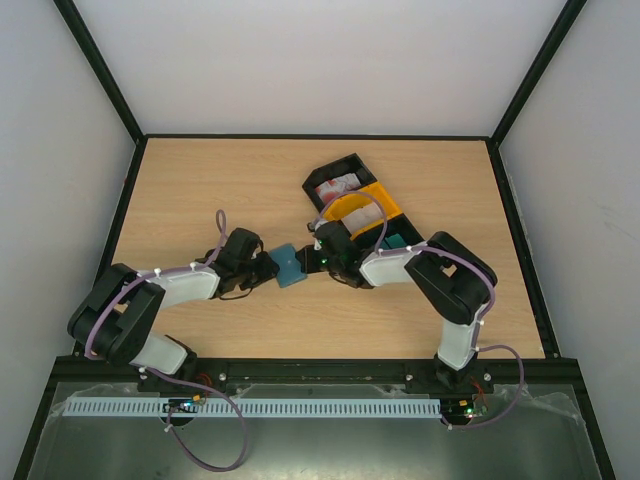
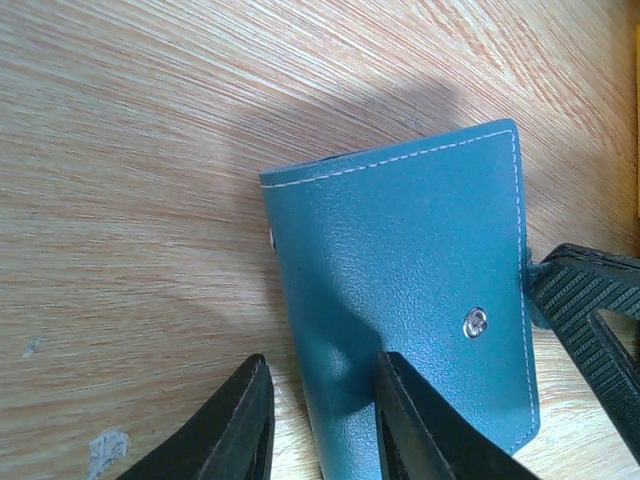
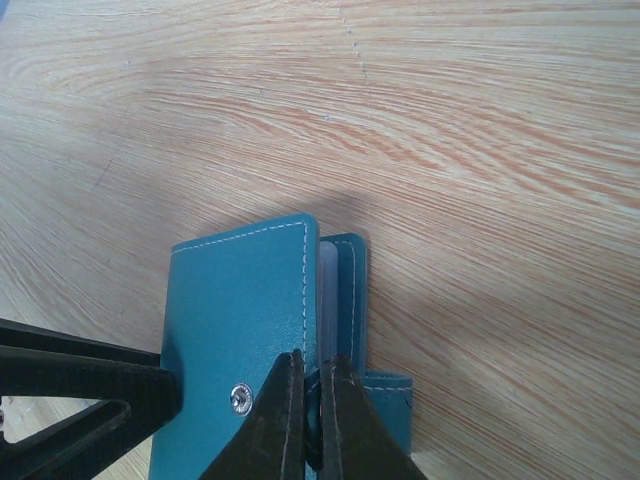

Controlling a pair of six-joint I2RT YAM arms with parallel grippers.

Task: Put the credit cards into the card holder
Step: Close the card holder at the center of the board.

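Observation:
The teal card holder (image 1: 289,265) lies on the table between my two grippers, its cover with the small metal clasp (image 2: 475,322) facing up. My left gripper (image 2: 325,400) straddles its spine edge with the jaws apart: one finger rests on the cover, and the other stands over the wood beside it, with bare wood showing between that finger and the wallet. My right gripper (image 3: 315,385) is shut on the card holder's (image 3: 240,310) opening edge, where the cover stands slightly off the pale inner pockets (image 3: 328,275). Red-and-white credit cards (image 1: 335,187) lie in a black bin.
Black bins (image 1: 352,165) and a yellow bin (image 1: 385,200) stand in a diagonal row behind the right arm, a teal card (image 1: 396,242) in the nearest one. Black frame rails border the wooden table (image 1: 200,190).

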